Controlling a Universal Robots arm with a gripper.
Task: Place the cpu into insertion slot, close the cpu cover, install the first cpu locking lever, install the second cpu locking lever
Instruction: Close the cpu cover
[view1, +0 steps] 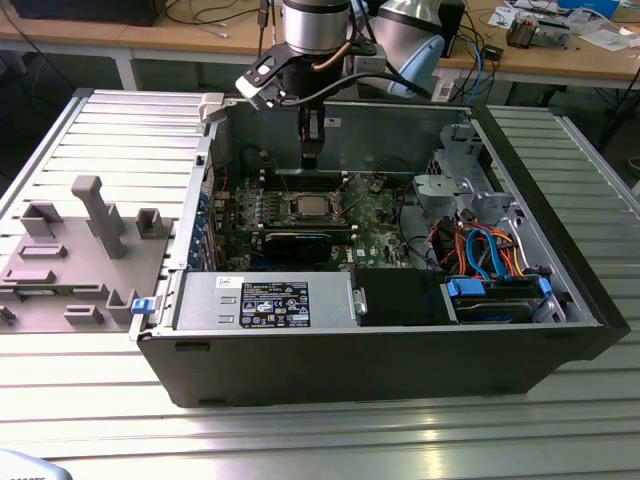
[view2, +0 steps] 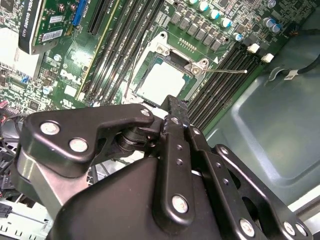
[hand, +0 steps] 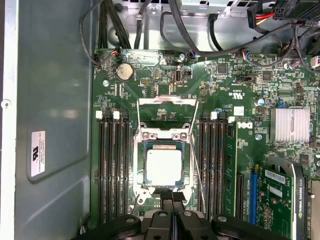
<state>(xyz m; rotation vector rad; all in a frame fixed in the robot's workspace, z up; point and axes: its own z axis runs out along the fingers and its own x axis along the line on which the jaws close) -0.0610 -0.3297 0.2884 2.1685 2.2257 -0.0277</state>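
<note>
on the slatted metal bench (view1: 300, 440), nearest edge first:
- computer case (view1: 330, 370), open, lying on its side at mid-bench.
- grey holder tray (view1: 70, 260), on the bench just beside the case, at the exterior view's left.
- power supply box (view1: 265, 300), along the case's near wall.
- drive bay with blue clips (view1: 497, 290), in the near corner at the exterior view's right.
- green motherboard (view1: 380, 215), on the case floor behind these.
- slot (hand: 145, 170), mid-board between banks of long black memory slots (hand: 111, 170).
- cpu (hand: 164, 167), seated in the slot, silver top bare.
- cover (hand: 165, 135), a silver frame that stands open at one side of the slot, off the cpu.
- thin wire lever (view2: 225, 71), jutting from a slot corner over the memory slots.
- gripper (view1: 310, 158), hanging over the slot's edge, fingers (hand: 166, 199) pressed together with nothing between them.
- wooden desk (view1: 560, 55), beyond the bench's far edge, strewn with cables.
</note>
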